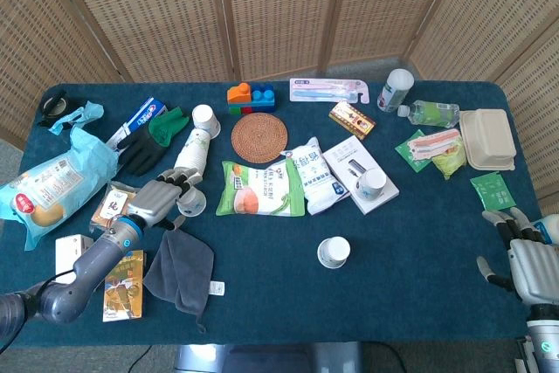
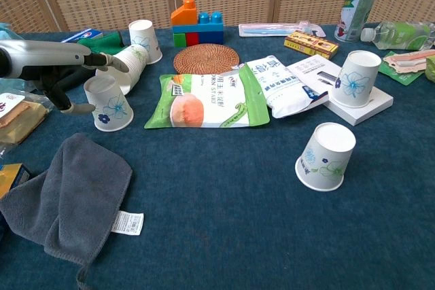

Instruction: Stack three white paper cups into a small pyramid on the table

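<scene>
The left robot hand (image 1: pixel 157 201) reaches over an upside-down white paper cup with a blue flower print (image 2: pixel 109 102), fingers spread around it and thumb low beside its rim, though whether it actually grips the cup cannot be told. At the table's far right edge, the right robot hand (image 1: pixel 534 259) hovers with fingers apart, holding nothing. At about 1 o'clock from the left robot hand lies a sideways sleeve of nested white paper cups (image 1: pixel 192 153), with a single upside-down paper cup by the sleeve's far end (image 1: pixel 205 118) just beyond it. At 6 o'clock a crumpled grey cloth (image 1: pixel 181 267) lies on the blue table (image 1: pixel 410 286). At 3 o'clock sits a green snack bag with an orange picture (image 1: pixel 260 188). Farther right, a second inverted white paper cup on the bare cloth (image 1: pixel 333 252) stands alone, and a third white paper cup on a flat white box (image 1: pixel 371 183) stands inverted at about 2 o'clock from that. A round woven rattan coaster (image 1: pixel 258 136) lies behind the snack bag.
</scene>
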